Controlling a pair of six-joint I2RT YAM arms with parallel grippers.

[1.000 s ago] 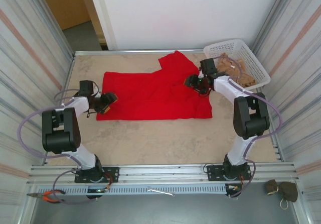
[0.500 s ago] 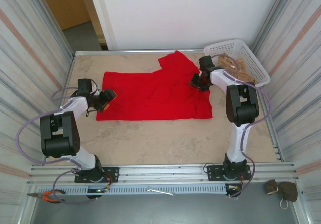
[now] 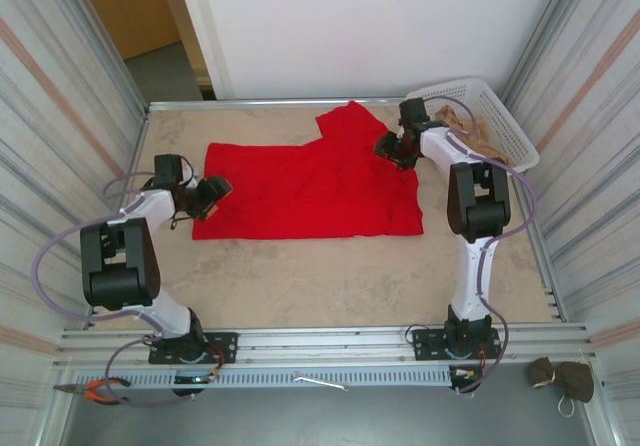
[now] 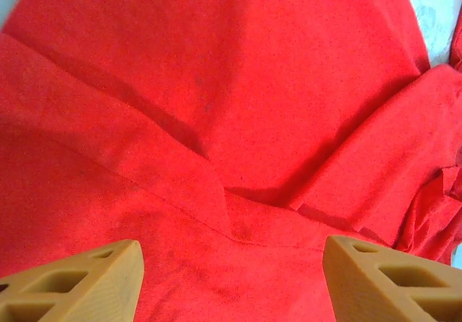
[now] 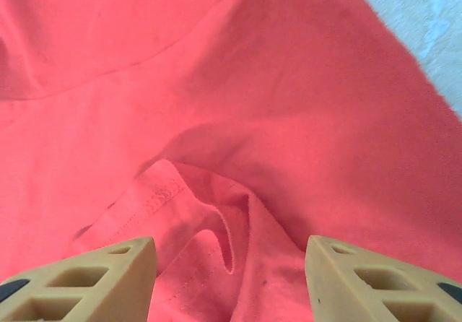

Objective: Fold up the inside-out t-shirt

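Two wide, empty grips: left gripper point(image 3: 209, 194) at the edge of the inside-out t-shirt point(image 3: 300, 191), right gripper point(image 3: 388, 148) over a stitched hem point(image 5: 155, 192); each should pinch low and squarely. Lift together.

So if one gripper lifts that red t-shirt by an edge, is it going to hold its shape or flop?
Probably flop: the t-shirt lies in soft creases and overlapping folds, so it should drape from the pinched spot. It looks thin and light, likely easy to lift. Pushed, it would probably bunch up on the table rather than slide whole.
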